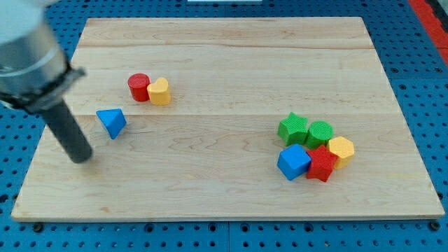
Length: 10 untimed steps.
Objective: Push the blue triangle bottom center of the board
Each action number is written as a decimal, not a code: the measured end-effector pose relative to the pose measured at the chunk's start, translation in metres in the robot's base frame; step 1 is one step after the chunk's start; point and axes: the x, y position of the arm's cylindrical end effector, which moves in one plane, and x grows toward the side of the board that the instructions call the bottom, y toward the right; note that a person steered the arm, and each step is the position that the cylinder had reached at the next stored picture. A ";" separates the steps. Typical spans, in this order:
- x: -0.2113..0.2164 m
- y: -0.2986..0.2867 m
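Observation:
The blue triangle lies on the wooden board at the view's left, below and left of a red cylinder and a yellow block that touch each other. My tip rests on the board just left of and below the blue triangle, a short gap apart from it. The dark rod rises from the tip toward the view's upper left.
A cluster at the view's right holds a green star-like block, a green cylinder, a yellow block, a red block and a blue cube. The board's left edge lies close to my tip.

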 end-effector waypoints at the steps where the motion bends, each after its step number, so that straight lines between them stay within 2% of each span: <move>1: -0.061 0.009; 2: -0.072 0.082; 3: -0.062 0.054; 4: -0.059 -0.009; 5: -0.051 0.072; 6: -0.046 0.180; 7: -0.034 0.198; 8: -0.011 0.153; 9: -0.003 0.151; 10: 0.004 0.178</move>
